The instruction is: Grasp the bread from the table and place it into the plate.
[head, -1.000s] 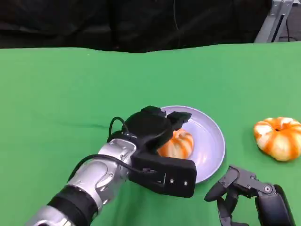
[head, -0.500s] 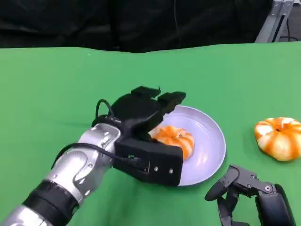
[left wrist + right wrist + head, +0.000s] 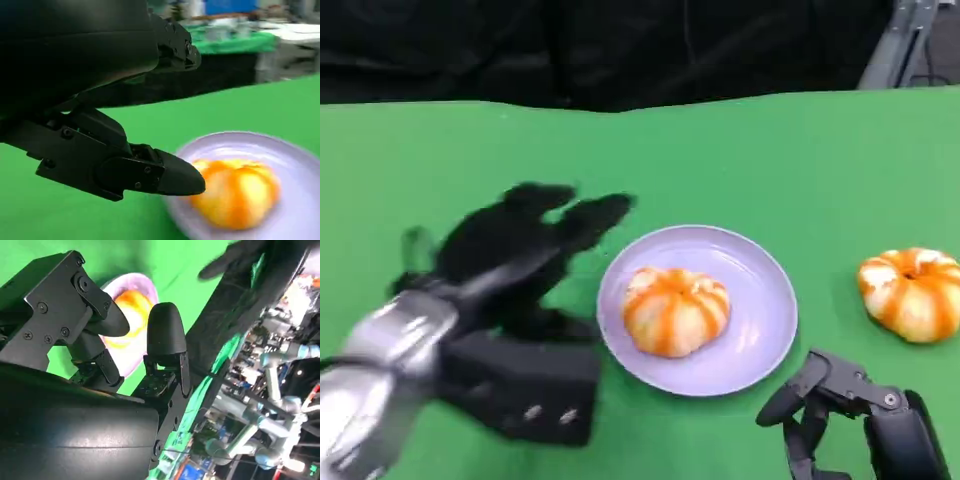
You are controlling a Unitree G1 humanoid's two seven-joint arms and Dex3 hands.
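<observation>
We see the bread (image 3: 676, 310) sitting in the plate (image 3: 760, 335), just to the right of the left robot hand (image 3: 520, 245), which is blurred, holds nothing and has its fingers spread apart over the green bench (image 3: 770, 170). Right robot hand (image 3: 825, 405) sits low, near the plate's edge, fingers curled in on nothing. A second bread (image 3: 912, 293) lies beyond the right robot hand, apart from the plate.

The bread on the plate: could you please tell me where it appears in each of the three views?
Head view: the bread lies on the purple plate, centre-right.
Left wrist view: bread at lower right, blurred.
Right wrist view: bread near the top, partly behind fingers.
Shared landmark: the plate.
</observation>
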